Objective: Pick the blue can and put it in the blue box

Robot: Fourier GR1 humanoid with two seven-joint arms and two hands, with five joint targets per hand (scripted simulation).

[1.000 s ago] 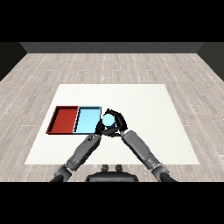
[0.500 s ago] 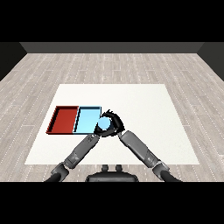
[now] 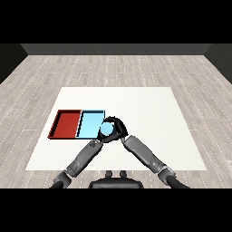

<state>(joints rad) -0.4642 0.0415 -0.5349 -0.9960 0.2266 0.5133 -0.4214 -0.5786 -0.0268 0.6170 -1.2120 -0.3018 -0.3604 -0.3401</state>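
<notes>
You see both forearms reaching in from the near corners and meeting just right of the blue tray (image 3: 89, 123). The right hand (image 3: 116, 126) comes in from the near right, its forearm slanting up and left, and its fingers curl round the can (image 3: 106, 130), wrapping over its top and far side. The can shows as a pale blue disc at the tray's right near corner, partly over the rim; you cannot tell whether it is raised or touching the tray. The left hand (image 3: 100, 138) sits just below and left of the can, at the end of a forearm slanting up and right; its fingers are hidden against the other hand, so you cannot tell their state. The red tray (image 3: 66, 123) lies touching the blue tray's left side on the white bench (image 3: 149, 108).
</notes>
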